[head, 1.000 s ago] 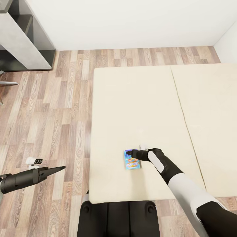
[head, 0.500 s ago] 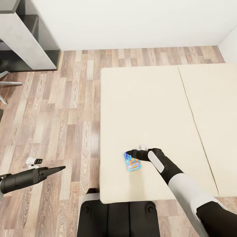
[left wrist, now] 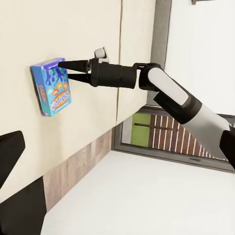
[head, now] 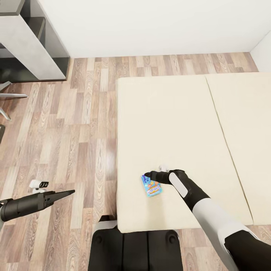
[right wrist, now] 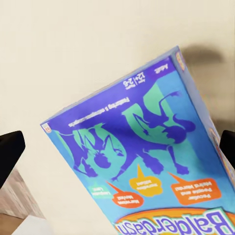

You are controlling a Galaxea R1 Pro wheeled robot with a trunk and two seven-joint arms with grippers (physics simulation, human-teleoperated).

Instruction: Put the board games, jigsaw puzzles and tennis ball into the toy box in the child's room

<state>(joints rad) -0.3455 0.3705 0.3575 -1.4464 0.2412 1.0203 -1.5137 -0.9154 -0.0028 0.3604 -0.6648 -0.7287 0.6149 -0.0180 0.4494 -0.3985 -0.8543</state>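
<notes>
One board game [head: 151, 185], a blue box with colourful print, lies flat on the cream bed [head: 169, 113] near its front left corner. My right gripper [head: 147, 175] is open at the box's far end, a finger on either side of that edge, as the left wrist view shows for the gripper [left wrist: 63, 70] and the box [left wrist: 51, 87]. In the right wrist view the box [right wrist: 142, 161] lies between my fingers [right wrist: 9, 154], which stand wide apart. My left gripper [head: 70, 192] hangs open and empty over the floor, left of the bed.
Wood floor [head: 67, 131] runs along the bed's left side and behind it. A grey and black shelf unit [head: 34, 41] stands at the back left against the white wall, with metal chair legs [head: 7, 96] beside it. My base [head: 135, 248] is against the bed's front edge.
The whole view has swung slightly left, so the bed sits further right in the picture. Both arms keep the same stance, but the board game has turned, its far end now leaning left.
</notes>
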